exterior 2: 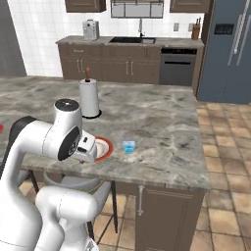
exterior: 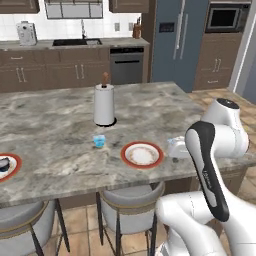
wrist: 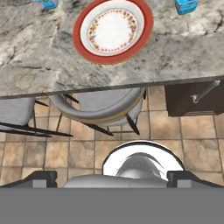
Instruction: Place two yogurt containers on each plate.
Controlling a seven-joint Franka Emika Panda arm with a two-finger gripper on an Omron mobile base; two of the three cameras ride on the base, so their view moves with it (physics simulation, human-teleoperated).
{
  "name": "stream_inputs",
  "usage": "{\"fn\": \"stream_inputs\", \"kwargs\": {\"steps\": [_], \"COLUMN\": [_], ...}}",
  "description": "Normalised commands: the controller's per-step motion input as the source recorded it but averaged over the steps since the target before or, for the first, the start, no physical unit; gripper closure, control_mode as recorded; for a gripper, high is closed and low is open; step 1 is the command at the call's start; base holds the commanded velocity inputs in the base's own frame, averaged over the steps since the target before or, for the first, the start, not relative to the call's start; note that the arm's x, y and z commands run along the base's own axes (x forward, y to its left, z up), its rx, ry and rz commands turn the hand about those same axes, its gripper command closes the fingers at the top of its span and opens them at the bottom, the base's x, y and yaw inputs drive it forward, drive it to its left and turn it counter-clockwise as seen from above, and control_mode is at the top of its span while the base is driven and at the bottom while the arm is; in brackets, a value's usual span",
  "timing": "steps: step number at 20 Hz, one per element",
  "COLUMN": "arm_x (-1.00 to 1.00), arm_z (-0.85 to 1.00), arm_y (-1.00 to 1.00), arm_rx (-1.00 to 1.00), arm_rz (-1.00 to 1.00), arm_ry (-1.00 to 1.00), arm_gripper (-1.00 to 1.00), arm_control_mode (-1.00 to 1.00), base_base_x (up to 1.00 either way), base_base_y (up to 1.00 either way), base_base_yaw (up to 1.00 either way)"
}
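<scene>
Marble island counter (exterior: 60, 125) carrying a red-rimmed plate (exterior: 142, 154) near its front edge, bare, with a light blue yogurt cup (exterior: 99, 141) just beside it. A second plate (exterior: 7, 165) at the left edge holds a dark cup (exterior: 4, 163). Gripper (exterior: 176, 148), fingers spread and holding nothing, hangs over the front edge beside the bare plate
</scene>
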Motion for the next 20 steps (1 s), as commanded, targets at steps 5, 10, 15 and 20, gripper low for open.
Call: {"fn": "stream_inputs", "kwargs": {"steps": [5,10,15,20], "arm_x": [0.0,0.0,0.0,0.21], "arm_z": [0.0,0.0,0.0,0.0], "arm_y": [0.0,0.0,0.0,0.01], "arm_rx": [0.0,0.0,0.0,-0.02], "arm_rz": [0.0,0.0,0.0,0.0], "arm_ry": [0.0,0.0,0.0,0.06], "arm_gripper": [-1.0,-1.0,-1.0,-1.0], "arm_control_mode": [1.0,1.0,1.0,-1.0], "base_base_x": [0.51,1.0,0.75,0.04], "base_base_y": [0.7,0.11,-0.06,-0.01], "base_base_yaw": [0.07,0.14,0.14,0.0]}}
